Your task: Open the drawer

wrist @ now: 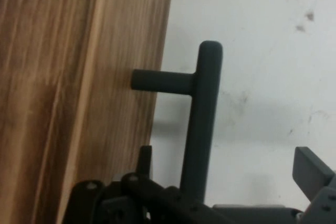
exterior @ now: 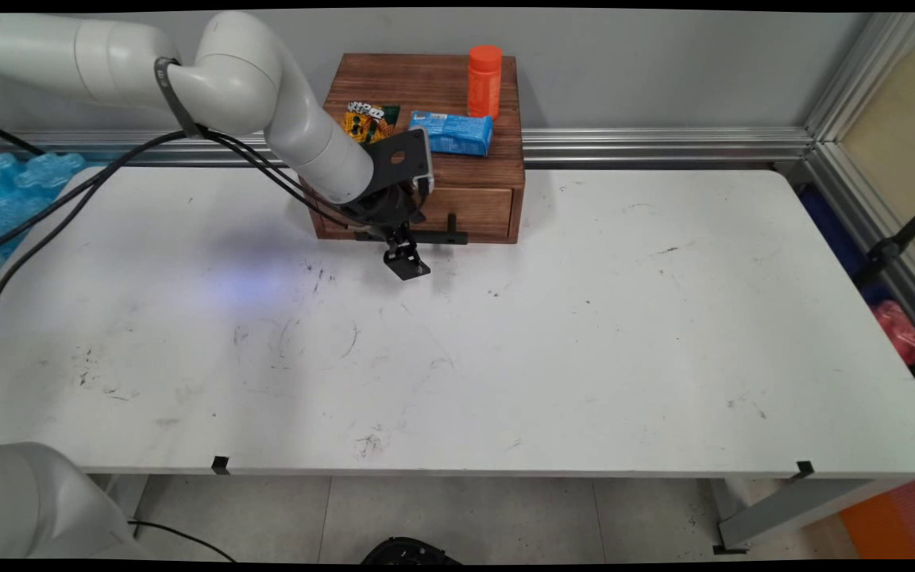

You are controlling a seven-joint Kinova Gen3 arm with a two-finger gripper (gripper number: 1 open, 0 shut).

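Cables, black ones [exterior: 68,208], hang from the white arm well to the left of the black two-finger gripper [exterior: 405,253], which points down in front of the brown wooden drawer box [exterior: 480,191] on the scuffed white table [exterior: 553,342]. Its fingers stand apart: through the hand camera the black bar handle [wrist: 202,124] of the drawer runs between them, one finger [wrist: 312,174] clear of it on the far side, so nothing is clamped. Behind and above the gripper, on the box top, lie a yellow and green snack packet [exterior: 366,121], then a blue wrapped packet [exterior: 452,131], and rightmost an upright orange bottle [exterior: 484,81].
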